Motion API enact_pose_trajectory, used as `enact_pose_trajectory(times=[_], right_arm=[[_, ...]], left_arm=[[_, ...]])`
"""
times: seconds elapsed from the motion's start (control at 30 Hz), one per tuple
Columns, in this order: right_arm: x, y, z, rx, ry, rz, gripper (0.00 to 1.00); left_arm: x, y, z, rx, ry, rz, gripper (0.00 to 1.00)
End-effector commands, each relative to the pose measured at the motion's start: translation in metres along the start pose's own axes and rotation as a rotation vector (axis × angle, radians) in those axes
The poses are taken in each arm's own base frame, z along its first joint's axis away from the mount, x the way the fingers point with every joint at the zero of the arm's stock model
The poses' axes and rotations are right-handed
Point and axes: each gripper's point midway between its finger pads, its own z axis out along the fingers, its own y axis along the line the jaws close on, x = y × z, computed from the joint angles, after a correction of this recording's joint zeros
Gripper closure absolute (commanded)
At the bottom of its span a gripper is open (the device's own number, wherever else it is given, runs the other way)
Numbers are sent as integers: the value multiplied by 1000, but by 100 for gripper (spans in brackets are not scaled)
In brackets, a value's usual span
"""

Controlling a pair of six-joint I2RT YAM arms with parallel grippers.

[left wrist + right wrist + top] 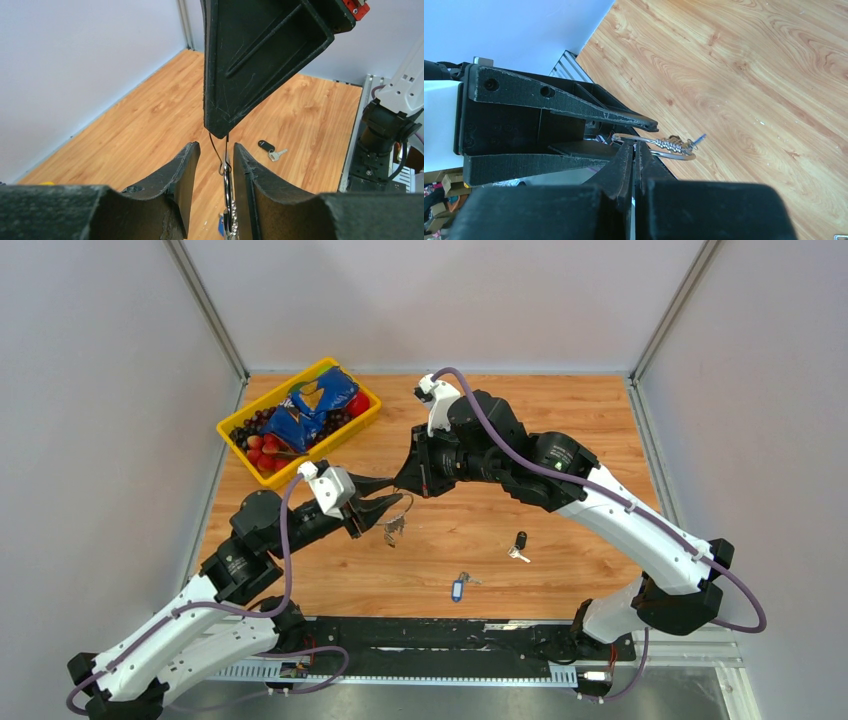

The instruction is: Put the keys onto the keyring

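Wooden counter point(560, 420), light grain, closed in by pale grey walls point(440, 300) on three sides. Yellow tray point(335, 440) at the far left corner, set at an angle to the counter's edges. Inside it: a crumpled blue packet point(315, 405) on top, red strawberries point(262, 452) at the near end, dark grapes point(245, 430) along the left side. Black rail point(440, 635) runs along the near edge.

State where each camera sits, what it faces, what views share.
Top external: above, behind the robot, looking down on the table; left arm and right arm show.
Left wrist: looks along its own parted jaws across the table; right jaws ahead.
Right wrist: looks along its own shut jaws at the left jaws.
Shared: keyring in all; black-headed key in top and left wrist.
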Motion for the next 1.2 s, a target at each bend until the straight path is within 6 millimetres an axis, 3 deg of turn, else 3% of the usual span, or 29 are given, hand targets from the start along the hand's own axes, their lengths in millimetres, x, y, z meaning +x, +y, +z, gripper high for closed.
enact_pose_trajectory(times=[0.0, 0.17, 0.23, 0.33, 0.4, 0.6, 0.8, 1.03, 1.17], right_arm=[[-27, 20, -24, -65, -112, -3, 100], [-27, 21, -24, -67, -111, -2, 100], [-27, 21, -24, -67, -111, -1, 100], [-27, 21, -23, -70, -108, -2, 100], [-24, 20, -21, -66, -101, -3, 100], [-21, 17, -20, -58, -99, -4, 100], [-20, 18, -20, -61, -99, -3, 100], [-24, 18, -24, -59, -114, -5, 100], [-25, 20, -24, -64, -117, -4, 100]], left_arm=[[-3, -5, 3, 28, -21, -2, 60], [-3, -5, 3, 29, -22, 3, 64], [-3, -5, 3, 28, -23, 5, 73], [-5, -2, 3, 13, -33, 6, 95], [-9, -2, 2, 11, -49, 0, 99], [-26, -9, 2, 42, -112, -29, 99], [-24, -13, 7, 66, -101, -55, 99], [-18, -13, 7, 68, -76, -45, 76], [-19, -12, 4, 67, -72, -35, 71]])
